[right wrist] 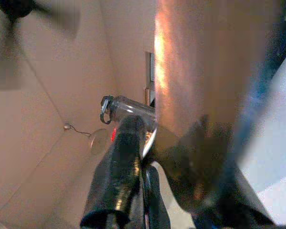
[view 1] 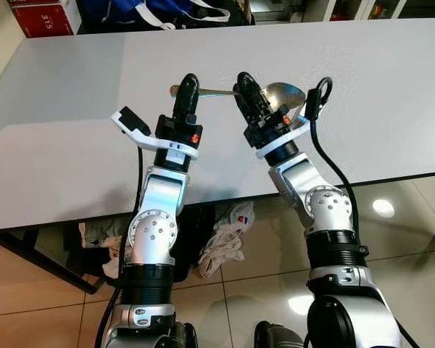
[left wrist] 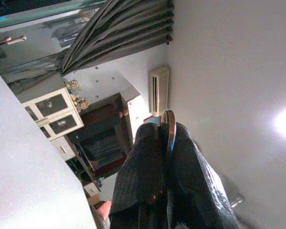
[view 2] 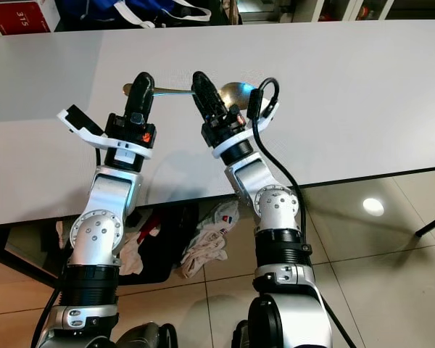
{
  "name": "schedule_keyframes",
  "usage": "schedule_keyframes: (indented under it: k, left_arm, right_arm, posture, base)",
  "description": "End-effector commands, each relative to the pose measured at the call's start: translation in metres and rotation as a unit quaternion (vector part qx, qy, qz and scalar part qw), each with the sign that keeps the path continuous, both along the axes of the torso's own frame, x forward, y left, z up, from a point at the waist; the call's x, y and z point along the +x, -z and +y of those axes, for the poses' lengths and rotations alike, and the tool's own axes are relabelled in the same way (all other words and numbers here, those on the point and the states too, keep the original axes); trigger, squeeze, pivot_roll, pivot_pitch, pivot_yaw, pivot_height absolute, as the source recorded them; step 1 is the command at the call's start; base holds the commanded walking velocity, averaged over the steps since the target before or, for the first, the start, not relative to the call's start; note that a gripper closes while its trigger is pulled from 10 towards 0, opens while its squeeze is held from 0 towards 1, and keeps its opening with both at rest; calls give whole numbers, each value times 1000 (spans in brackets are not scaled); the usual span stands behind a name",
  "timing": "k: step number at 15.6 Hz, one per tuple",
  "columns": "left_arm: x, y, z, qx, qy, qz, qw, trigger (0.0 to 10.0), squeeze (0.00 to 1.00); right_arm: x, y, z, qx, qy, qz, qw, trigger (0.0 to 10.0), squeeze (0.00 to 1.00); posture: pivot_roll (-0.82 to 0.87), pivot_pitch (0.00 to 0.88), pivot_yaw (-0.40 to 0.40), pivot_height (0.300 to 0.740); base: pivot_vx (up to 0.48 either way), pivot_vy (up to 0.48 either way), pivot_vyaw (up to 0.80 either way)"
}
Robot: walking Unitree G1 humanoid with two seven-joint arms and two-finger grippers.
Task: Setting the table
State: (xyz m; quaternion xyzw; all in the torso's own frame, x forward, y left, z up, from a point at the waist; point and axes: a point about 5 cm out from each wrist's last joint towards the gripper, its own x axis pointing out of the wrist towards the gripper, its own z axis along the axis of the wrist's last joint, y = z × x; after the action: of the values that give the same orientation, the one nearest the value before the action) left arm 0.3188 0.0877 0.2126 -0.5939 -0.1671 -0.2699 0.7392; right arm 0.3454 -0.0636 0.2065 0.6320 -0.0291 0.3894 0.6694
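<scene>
Both grippers are at one spoon (view 1: pixel 279 93) over the table: left gripper (view 1: pixel 187 85) on handle, right gripper (view 1: pixel 246 86) near bowl.

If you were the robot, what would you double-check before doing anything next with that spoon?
1. Left hand has the spoon by its handle end: ok, fingers closed on it.
2. Right hand grips the spoon near the bowl: not ok, fingers look open.
3. Spoon is over the table, not past its edge: ok.
4. Spoon lies roughly level between the two hands: ok.
5. Spoon touching the tabletop or raised above it: cannot tell.
6. Plate or place setting to lay it beside: not ok, none seen.
</scene>
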Motion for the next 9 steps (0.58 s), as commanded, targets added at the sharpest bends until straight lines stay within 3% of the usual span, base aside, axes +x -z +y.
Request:
schedule_keyframes:
  k: [1, 5, 7, 9]
  left_arm:
    - [-4, -13, -28, -46, 29, -8, 998, 10000, 0]
    - [0, -9, -27, -36, 16, 11, 999, 10000, 0]
    - [0, -9, -27, -34, 19, 10, 999, 10000, 1000]
    - [0, -8, -27, -36, 21, 9, 999, 10000, 1000]
  right_arm:
    - [-4, -30, 40, 60, -46, -22, 997, 0, 0]
    - [-4, -32, 41, 59, -46, -23, 997, 0, 0]
    - [-4, -32, 42, 52, -44, -21, 997, 0, 0]
    - [-3, -31, 41, 45, -40, -20, 998, 0, 0]
  posture:
    - [-70, 99, 58, 740]
    - [-74, 98, 60, 740]
    - [-74, 98, 60, 740]
    - [-77, 93, 59, 740]
  base:
    - [0, 0, 0]
    - [0, 0, 0]
    - [0, 0, 0]
    - [0, 0, 0]
